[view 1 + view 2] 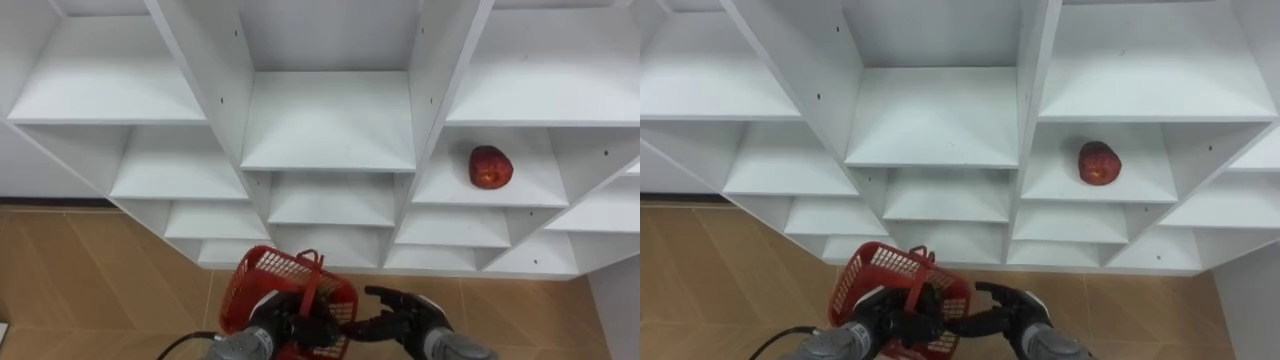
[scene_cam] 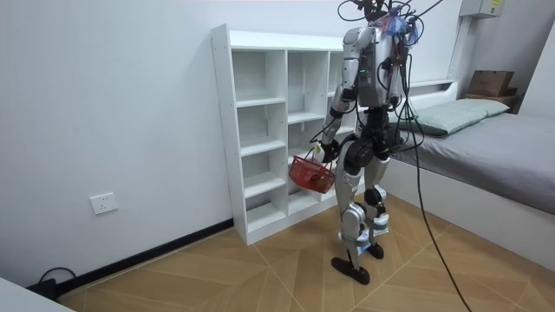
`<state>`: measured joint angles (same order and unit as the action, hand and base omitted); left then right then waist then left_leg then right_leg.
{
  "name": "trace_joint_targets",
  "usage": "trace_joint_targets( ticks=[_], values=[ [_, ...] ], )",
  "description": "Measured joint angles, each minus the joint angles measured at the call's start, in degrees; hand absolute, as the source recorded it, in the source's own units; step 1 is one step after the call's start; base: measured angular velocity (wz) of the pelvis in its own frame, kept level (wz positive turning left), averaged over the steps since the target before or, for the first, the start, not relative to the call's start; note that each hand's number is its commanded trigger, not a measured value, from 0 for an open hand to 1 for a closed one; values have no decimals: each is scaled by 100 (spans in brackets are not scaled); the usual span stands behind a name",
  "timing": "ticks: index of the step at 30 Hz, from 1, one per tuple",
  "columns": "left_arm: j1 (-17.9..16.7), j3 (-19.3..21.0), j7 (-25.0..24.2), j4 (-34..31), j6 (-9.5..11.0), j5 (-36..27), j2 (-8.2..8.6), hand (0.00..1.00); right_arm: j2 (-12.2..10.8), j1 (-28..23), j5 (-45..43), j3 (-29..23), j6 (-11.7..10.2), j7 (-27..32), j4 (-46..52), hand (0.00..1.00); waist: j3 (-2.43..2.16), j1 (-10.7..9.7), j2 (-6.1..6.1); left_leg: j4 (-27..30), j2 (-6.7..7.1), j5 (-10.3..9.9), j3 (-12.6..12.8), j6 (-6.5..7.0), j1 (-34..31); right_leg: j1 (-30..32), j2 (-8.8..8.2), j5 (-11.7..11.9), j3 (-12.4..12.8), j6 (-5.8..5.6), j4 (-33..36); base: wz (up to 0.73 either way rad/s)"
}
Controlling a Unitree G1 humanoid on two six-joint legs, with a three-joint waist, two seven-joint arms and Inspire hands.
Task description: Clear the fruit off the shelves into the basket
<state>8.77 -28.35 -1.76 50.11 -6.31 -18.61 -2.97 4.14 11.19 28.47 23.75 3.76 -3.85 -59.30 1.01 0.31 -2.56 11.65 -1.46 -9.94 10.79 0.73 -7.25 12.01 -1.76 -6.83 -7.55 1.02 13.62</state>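
Closest to the lens is the left hand (image 1: 272, 328), fingers curled round the handle of the red basket (image 1: 270, 275), so the basket hangs right under that grip. In the room view it dangles in front of the lower shelves. Right hand (image 1: 412, 318) sits just beside it, fingers loosely bent and holding nothing, tips pointing at the basket's rim.

Only fruit I can spot is the apple (image 1: 490, 167). It's up and to the right of the right fingers, well apart from them, sitting alone on a shelf in the closet's second column from the right. Can't tell if anything's in the basket already.

What I'd worry about:
- It's round and sits free, so a fingertip poke instead of a proper wrap probably rolls it to the back of the shelf, or off the front edge.
- That cubby has uprights on both sides, so a sloppy reach could clip one.
- The basket hangs loose from the left fingers. If it sways, a drop from the right fingers could miss the opening.
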Motion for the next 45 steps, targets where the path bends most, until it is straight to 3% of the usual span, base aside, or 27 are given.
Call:
trace_joint_targets(
  ticks=[28, 31, 36, 40, 45],
  values=[
    [-33, 13, 14, 21, 38, -213, -12, 100, 51, -57, -55, -18, -24, 32, -2, 0, 1, 9, 8, -40, -1, 0, 4, 0, 200, -208, 14, 3, 9, -6, -79, 0],
    [-70, 14, 14, 21, 42, -217, -59, 100, 61, -115, -58, -23, -25, 140, 25, 0, 1, 8, 49, -39, 0, 0, 2, 0, 271, -283, 13, 1, 17, -7, -100, -1],
    [-198, 160, 33, -141, 46, -342, -216, 100, 147, -304, -215, -105, -67, 277, 476, 0, -39, -3, 138, -42, 1, 0, 1, 0, 322, -287, 30, 1, 95, -7, -97, -7],
    [-461, 389, 140, -409, 58, -439, -307, 100, 223, -706, -274, -267, -126, 450, 1133, 0, -55, -48, 238, -95, 0, 0, 0, 0, 532, -486, 44, -1, 115, -9, -131, -4],
    [-890, 502, 405, -771, 65, -718, -425, 100, 287, -1248, -275, -529, -138, 665, 1651, 0, -111, -166, 344, -242, -11, -12, -15, -17, 800, -719, 83, 3, 115, -22, -286, 1]
  ],
)
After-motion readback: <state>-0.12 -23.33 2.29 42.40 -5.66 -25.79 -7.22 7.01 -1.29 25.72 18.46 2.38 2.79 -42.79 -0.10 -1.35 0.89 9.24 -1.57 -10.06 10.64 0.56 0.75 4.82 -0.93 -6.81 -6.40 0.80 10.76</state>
